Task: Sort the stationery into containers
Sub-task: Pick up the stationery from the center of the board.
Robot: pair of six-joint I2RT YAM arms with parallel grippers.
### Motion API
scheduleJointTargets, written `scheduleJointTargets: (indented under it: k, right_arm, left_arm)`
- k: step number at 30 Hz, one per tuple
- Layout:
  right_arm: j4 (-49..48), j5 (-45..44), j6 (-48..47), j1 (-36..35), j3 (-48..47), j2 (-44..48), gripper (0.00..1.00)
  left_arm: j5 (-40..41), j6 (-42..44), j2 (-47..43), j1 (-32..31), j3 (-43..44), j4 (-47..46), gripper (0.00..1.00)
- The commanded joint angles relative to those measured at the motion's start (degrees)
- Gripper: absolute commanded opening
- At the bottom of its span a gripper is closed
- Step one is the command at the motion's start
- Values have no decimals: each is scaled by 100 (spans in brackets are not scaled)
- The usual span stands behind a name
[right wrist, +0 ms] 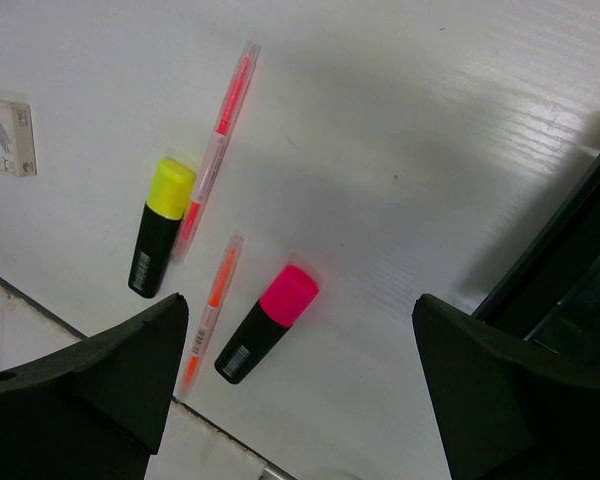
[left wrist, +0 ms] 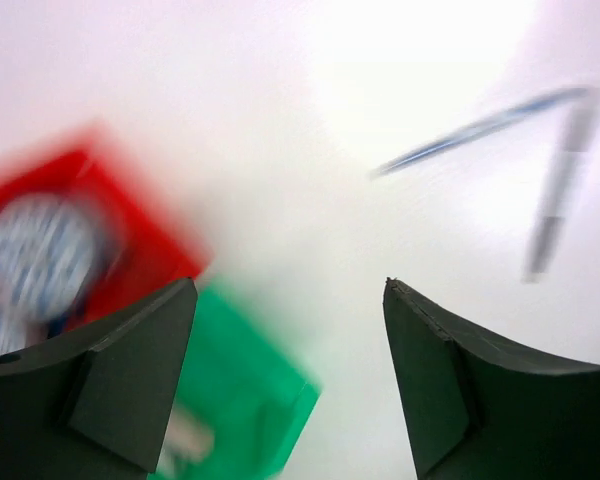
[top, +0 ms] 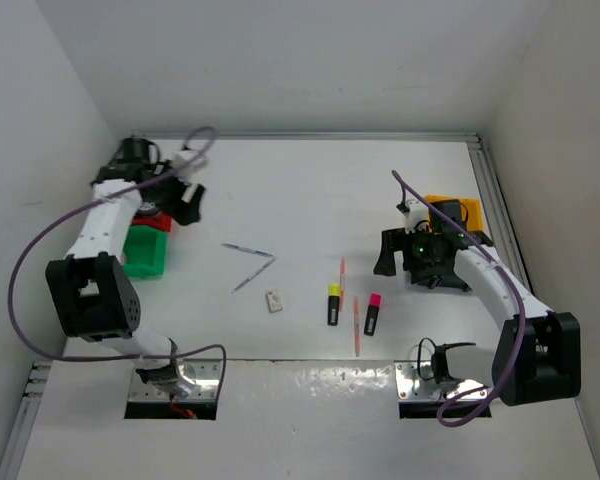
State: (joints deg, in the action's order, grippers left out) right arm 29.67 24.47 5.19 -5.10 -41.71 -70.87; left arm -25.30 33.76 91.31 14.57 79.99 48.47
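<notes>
My left gripper [top: 185, 200] [left wrist: 290, 290] hangs open and empty over the red bin [top: 158, 222] [left wrist: 100, 200], which holds two tape rolls [left wrist: 40, 250]. The green bin [top: 145, 250] [left wrist: 250, 390] is beside it. Two grey pens [top: 245, 248] [left wrist: 480, 130] lie mid-table, with a beige eraser [top: 274, 300] [right wrist: 10, 138] nearer. My right gripper [top: 405, 262] [right wrist: 300, 298] is open above the pink highlighter [top: 372, 313] [right wrist: 268, 322]. The yellow highlighter [top: 333, 303] [right wrist: 160, 228] and two orange pencils [top: 342, 275] [right wrist: 220, 150] lie to its left.
The yellow-orange bin [top: 455, 212] stands at the right, behind my right wrist. The black bin [top: 440, 275] [right wrist: 580, 260] is partly hidden under that arm. Walls close the table at the back and on both sides.
</notes>
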Motion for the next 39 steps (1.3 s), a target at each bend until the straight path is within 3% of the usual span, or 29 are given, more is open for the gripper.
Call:
scheduleJointTargets:
  k: [1, 4, 7, 13, 17, 22, 30, 39]
  right_arm:
    - [-32, 23, 166, -26, -91, 21, 92]
    - [30, 14, 210, 9, -65, 12, 92]
    - [56, 23, 228, 88, -56, -14, 92]
    - [127, 14, 263, 176, -109, -50, 92]
    - [127, 5, 246, 211, -83, -32, 92]
    - [144, -3, 228, 238, -109, -32, 92]
    - [144, 49, 237, 255, -118, -41, 92]
    - [197, 32, 158, 247, -197, -67, 92]
  left_arm:
    - [-801, 946, -543, -1295, -482, 120, 81]
    - [-801, 1308, -815, -2665, -1036, -179, 79]
    - [-1126, 1677, -878, -3448, -1545, -416, 78]
    - [-697, 924, -333, -4699, -1661, -838, 76]
    - [356, -219, -88, -5480, -2092, -1663, 74]
    - [772, -922, 255, -5728, -2215, -1893, 75]
    - [1510, -1029, 493, -5755, -2180, -1929, 82]
    - [1098, -985, 643, -5798, -2487, -1752, 81]
